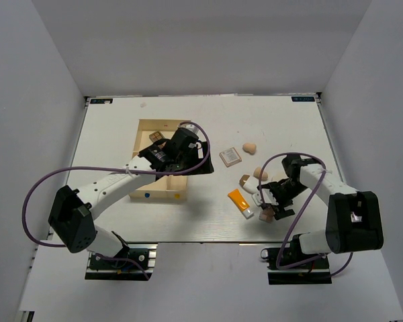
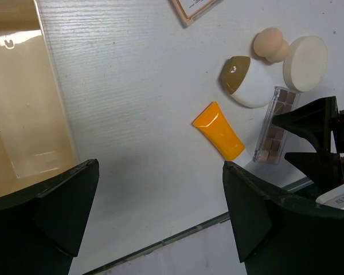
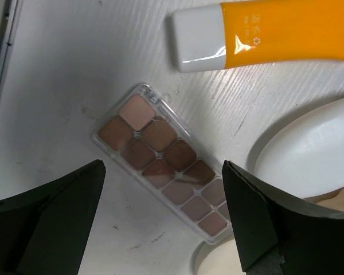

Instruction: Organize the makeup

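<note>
My left gripper (image 1: 188, 161) is open and empty, held above the right edge of the pale wooden box (image 1: 148, 184); its wrist view (image 2: 160, 212) looks across bare table at the makeup. My right gripper (image 1: 272, 201) is open, low over a long brown-shade palette (image 3: 166, 163), which lies between its jaws, untouched. Beside the palette (image 2: 277, 125) lie the orange tube (image 2: 218, 130) (image 1: 240, 202), a white oval piece with a brown cap (image 2: 245, 83), a tan sponge (image 2: 270, 44) and a round cream puff (image 2: 305, 55). The square compact (image 1: 230, 156) and another sponge (image 1: 249, 147) lie farther back.
A small brown item (image 1: 158, 137) lies in the box's far compartment; I cannot tell what it is. The table's front edge (image 2: 160, 243) runs across the lower part of the left gripper's view. The box's inner wall (image 2: 17, 103) shows at that view's left.
</note>
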Robot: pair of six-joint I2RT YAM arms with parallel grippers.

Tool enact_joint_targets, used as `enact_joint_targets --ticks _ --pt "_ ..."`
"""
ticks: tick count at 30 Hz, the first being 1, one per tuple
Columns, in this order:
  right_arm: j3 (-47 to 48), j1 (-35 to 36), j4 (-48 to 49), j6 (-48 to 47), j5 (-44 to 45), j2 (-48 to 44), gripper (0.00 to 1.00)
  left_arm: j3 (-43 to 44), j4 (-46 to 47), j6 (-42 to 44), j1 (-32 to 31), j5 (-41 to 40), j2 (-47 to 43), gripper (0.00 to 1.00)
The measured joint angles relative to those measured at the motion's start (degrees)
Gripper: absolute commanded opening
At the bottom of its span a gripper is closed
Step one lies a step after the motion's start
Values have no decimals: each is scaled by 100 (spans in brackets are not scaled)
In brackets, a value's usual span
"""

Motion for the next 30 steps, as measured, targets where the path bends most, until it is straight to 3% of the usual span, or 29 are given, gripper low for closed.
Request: enact_joint_targets --ticks 17,21,22,25,26,30 --pt "87 249 396 4 223 562 89 76 -24 4 0 4 284 98" --pt "85 275 422 31 251 579 85 101 -31 4 0 0 284 98" --pt "85 284 422 39 260 579 83 114 -35 4 0 -2 284 98" --pt "72 315 393 68 271 586 63 153 -42 4 0 -20 282 98" --pt "72 321 389 74 260 588 51 153 -37 2 0 -48 275 98" --pt "72 380 389 55 188 588 32 153 -46 0 7 -179 149 98"
